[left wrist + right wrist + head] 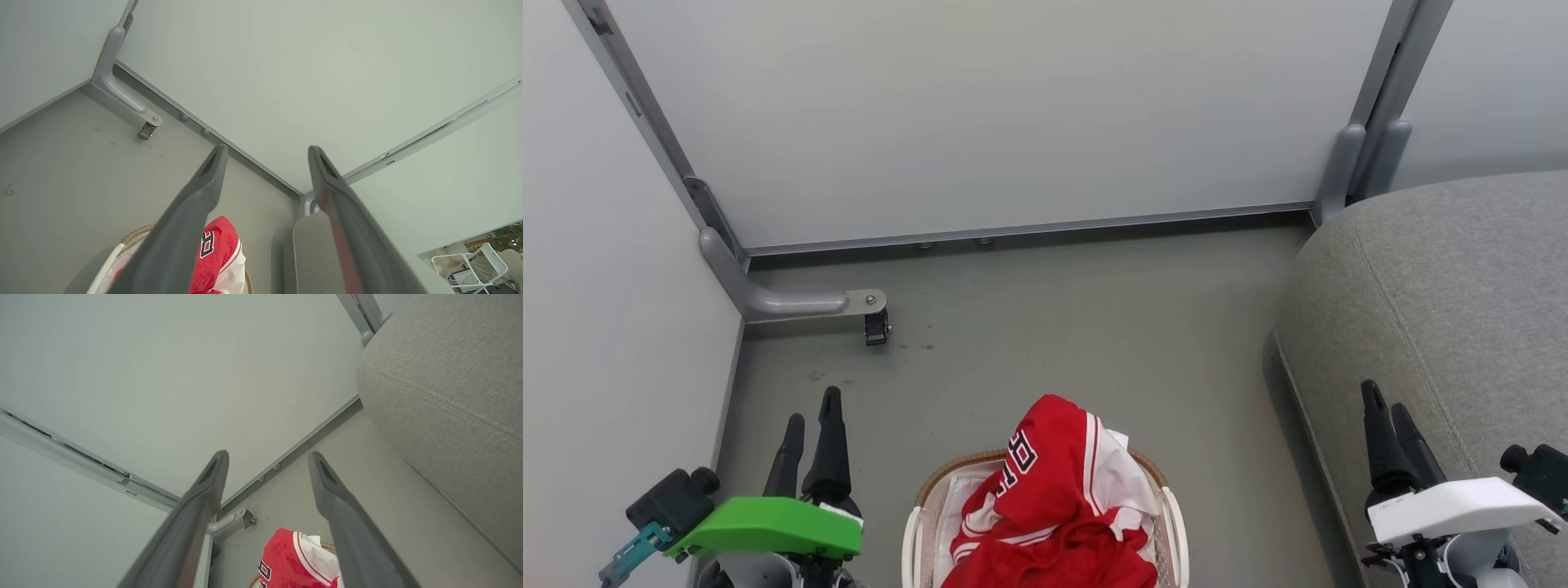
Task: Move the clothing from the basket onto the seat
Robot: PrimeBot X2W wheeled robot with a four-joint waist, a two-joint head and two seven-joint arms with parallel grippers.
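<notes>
Shiny red clothing (1054, 490) mounds in woven-rimmed basket (1175, 516).

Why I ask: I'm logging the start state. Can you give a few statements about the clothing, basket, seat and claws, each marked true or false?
1. The clothing lies in the basket. True.
2. The seat is on the robot's left. False: it is on its right.
3. The left claw is shut on the clothing. False: it is open and holds nothing.
4. The right claw is open, apart from the clothing. True.
</notes>
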